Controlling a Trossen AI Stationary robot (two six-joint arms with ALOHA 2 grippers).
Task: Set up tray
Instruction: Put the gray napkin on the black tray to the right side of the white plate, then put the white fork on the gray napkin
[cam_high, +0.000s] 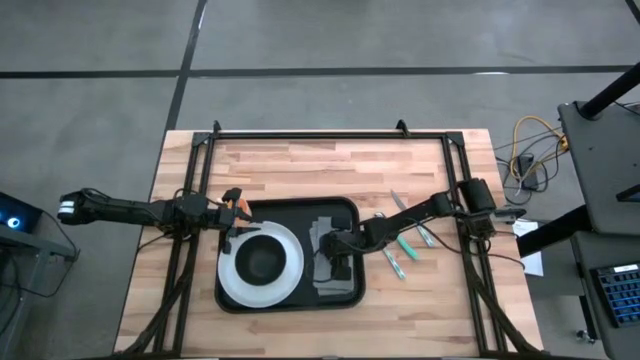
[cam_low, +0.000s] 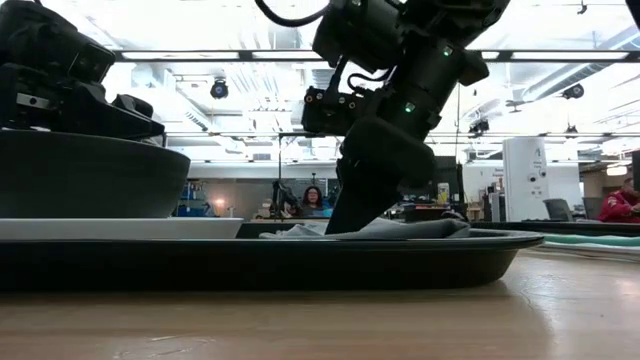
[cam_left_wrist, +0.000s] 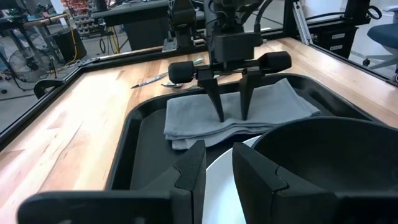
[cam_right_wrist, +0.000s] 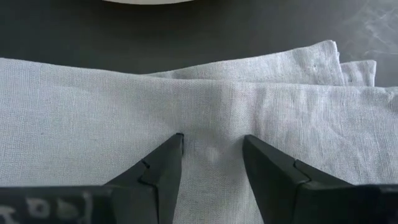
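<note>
Tray (cam_high: 288, 210) sits mid-table, holds plate (cam_high: 234, 282), dark bowl (cam_high: 262, 259), grey cloth (cam_high: 327, 234) on right side. Looks rigid, light, slick — grip low rim. My right gripper (cam_right_wrist: 211, 163) spread, tips on cloth. Left gripper (cam_left_wrist: 217, 165) spread at plate's far-left edge — holding nothing.

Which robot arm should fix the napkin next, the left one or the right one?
Probably the right one. The right gripper is open with its tips down on the grey napkin in the tray. The left gripper is by the white plate, farther away.
</note>
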